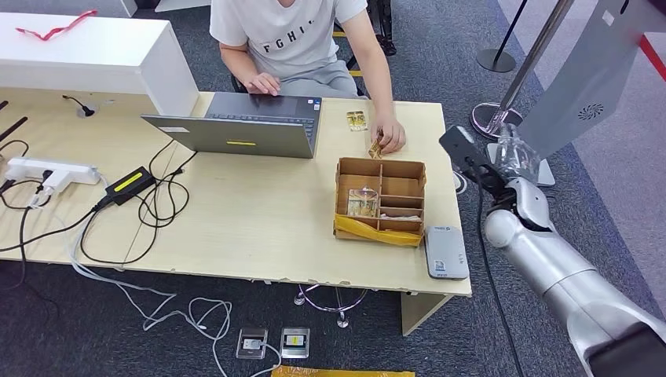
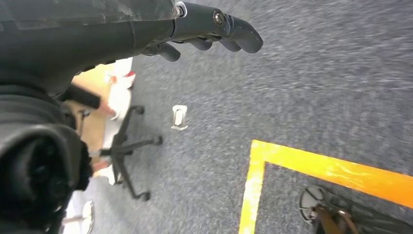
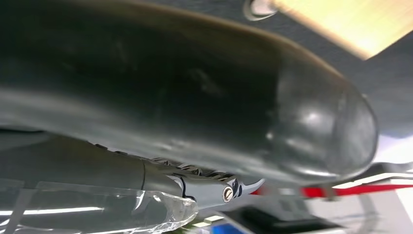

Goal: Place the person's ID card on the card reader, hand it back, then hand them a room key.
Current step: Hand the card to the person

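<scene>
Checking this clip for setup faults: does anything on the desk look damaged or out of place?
The cardboard organizer box has yellow tape peeling along its near wall, sagging loose. A tangle of black cables sprawls across the desk. The card reader sits close to the desk's near edge.

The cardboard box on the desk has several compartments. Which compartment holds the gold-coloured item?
It is the large compartment on the laptop side of the cardboard box, near the box's front edge: the gold-coloured item lies there. The small compartments beside it do not hold gold.
</scene>
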### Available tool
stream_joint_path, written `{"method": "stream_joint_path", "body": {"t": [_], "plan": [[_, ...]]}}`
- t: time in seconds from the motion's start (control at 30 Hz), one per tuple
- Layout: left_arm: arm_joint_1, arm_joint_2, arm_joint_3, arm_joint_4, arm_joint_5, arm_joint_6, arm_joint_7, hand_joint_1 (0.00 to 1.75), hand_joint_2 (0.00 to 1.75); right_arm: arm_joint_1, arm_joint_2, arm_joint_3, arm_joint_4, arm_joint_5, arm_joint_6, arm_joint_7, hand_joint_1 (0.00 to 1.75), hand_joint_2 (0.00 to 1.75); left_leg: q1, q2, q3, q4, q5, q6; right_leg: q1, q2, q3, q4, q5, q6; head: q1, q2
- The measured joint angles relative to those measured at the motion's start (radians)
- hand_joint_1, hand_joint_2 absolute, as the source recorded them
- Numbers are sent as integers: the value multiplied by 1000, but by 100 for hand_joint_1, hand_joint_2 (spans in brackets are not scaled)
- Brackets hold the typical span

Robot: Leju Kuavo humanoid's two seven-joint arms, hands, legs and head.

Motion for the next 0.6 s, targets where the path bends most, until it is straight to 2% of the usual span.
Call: {"method": "stream_joint_path", "body": {"t": [0.13,0.27,0.47,0.6], "plan": [[2,0,1,0,16,8,9,0,0,30,-93,-42,40,-37,-12,65,0,0,0,0,0,0,-1,1,0,0,0,-1,0,0,0,0],[2,-1,1,0,21,10,8,0,0,117,-175,-70,80,-91,-29,75,0,0,0,0,0,0,-2,2,1,-1,0,-1,-1,0,0,0],[1,-2,2,0,23,10,6,0,0,229,-249,-94,117,-138,-48,88,0,0,1,1,1,0,-2,1,1,1,0,-1,-1,0,0,0],[2,-1,2,0,32,15,6,0,0,342,-285,-119,137,-246,-94,21,0,0,2,-3,0,0,-2,1,2,-3,2,-1,-2,1,0,0]]}}
